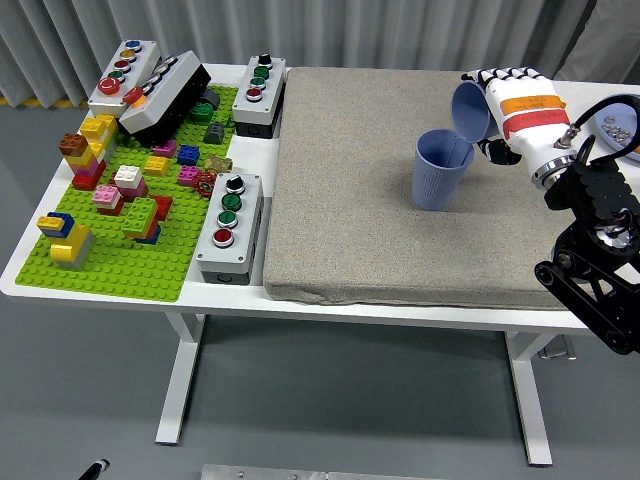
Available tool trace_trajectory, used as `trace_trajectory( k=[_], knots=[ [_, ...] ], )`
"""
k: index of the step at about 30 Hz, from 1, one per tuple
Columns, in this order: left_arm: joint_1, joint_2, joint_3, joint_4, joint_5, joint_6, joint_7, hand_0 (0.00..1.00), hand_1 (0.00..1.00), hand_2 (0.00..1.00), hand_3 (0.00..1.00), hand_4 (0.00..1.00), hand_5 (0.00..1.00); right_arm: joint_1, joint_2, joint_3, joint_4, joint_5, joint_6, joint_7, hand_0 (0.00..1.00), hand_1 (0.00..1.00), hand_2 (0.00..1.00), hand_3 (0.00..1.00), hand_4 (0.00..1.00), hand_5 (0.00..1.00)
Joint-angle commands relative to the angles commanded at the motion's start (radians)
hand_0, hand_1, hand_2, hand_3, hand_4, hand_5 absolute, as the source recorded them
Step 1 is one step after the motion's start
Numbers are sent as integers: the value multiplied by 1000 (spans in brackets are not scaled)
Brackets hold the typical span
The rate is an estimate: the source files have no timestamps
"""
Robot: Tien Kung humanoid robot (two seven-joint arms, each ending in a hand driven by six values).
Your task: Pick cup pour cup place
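Note:
A blue ribbed cup (441,171) stands upright on the grey mat (400,240). My right hand (505,112), in a white glove with orange bands, is shut on a second blue cup (469,112). It holds that cup tilted, mouth down and to the left, right over the rim of the standing cup. I cannot see what, if anything, is in either cup. The left arm is out of view.
A green baseplate (130,250) with several coloured bricks fills the table's left side. Button boxes stand at its back left (125,73), its back right (260,93) and by the mat's left edge (229,228). A bowl (625,125) sits at the far right.

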Motion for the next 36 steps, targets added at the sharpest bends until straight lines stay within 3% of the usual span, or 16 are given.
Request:
trace_trajectory(
  k=[8,9,36],
  knots=[
    [-1,0,1,0,-2,0,0,839,815,879,800,637,998,2,-2,1,-1,14,3,-1,747,622,514,629,666,2],
    [-1,1,1,0,-2,0,0,839,814,879,800,637,998,2,-2,1,-2,15,4,-2,642,615,509,628,664,2],
    [-2,2,2,0,-3,1,0,839,814,880,800,638,998,25,-20,-58,14,4,11,-12,646,615,507,619,662,2]
  ],
)
